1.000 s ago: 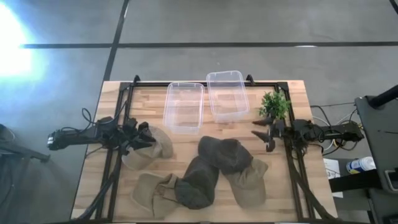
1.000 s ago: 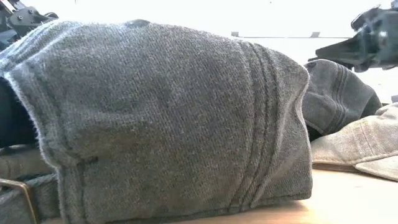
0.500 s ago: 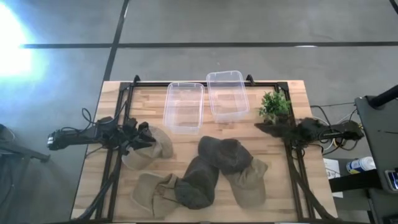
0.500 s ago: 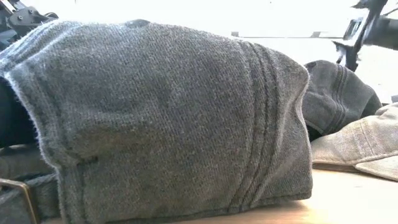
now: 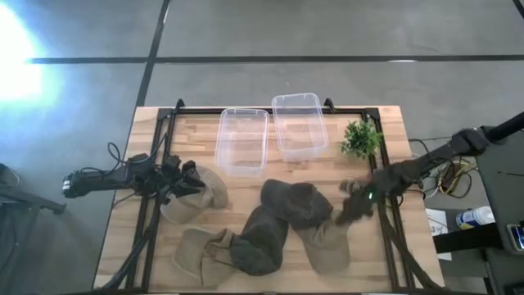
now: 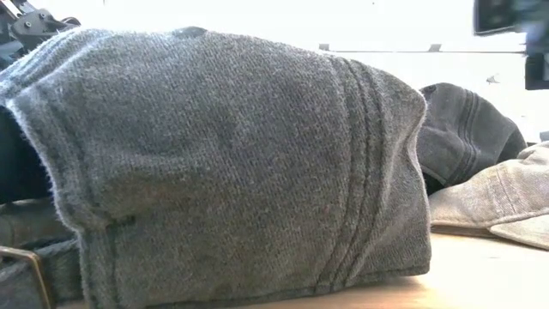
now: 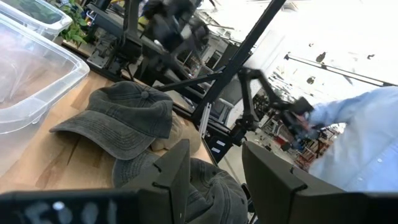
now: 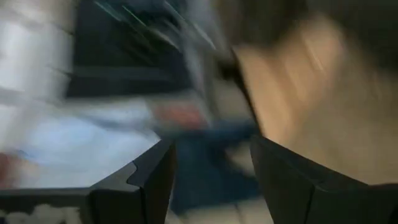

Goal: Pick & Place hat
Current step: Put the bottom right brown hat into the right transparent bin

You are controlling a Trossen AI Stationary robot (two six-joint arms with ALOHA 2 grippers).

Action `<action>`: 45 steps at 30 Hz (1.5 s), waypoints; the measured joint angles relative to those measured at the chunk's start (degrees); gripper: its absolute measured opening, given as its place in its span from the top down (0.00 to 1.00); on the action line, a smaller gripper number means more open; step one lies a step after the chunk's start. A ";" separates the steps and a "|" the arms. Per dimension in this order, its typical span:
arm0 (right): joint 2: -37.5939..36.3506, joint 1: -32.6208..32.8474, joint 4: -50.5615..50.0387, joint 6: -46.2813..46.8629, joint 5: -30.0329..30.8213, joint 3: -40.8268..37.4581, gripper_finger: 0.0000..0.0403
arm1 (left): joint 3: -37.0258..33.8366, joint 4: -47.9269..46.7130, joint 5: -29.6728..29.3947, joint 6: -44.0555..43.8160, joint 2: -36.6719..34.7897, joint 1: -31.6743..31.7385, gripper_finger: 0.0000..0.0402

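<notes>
The right gripper [image 5: 354, 205] has swung from the frame's right edge down toward centre, fingers apart, holding nothing. The tan hat [image 5: 332, 242] lies just below-left of it. The left gripper [image 5: 190, 182], open, rests at left.

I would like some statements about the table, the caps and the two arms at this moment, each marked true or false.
1. Two clear plastic bins lie side by side on the table. True.
2. A hat already lies inside one bin. False: both bins hold nothing; every hat lies on the wooden table.
3. The right gripper is above the tan cap and dark cap. True.
4. The left gripper is over the small green plant. False: it is at the table's left side, beside another tan cap.
5. The left gripper's jaws are open. True, by the left wrist view.
</notes>
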 joint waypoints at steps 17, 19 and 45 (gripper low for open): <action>51.03 26.49 -50.98 -4.31 21.93 46.00 0.50 | 0.00 0.00 0.00 -0.02 0.00 -0.01 0.65; 56.27 27.48 -55.06 -7.21 21.39 50.99 0.50 | 0.00 -0.01 0.00 0.00 0.00 -0.02 0.65; 94.02 29.78 -88.02 -14.31 32.91 86.64 0.50 | 0.00 -0.02 0.00 -0.01 0.00 -0.01 0.65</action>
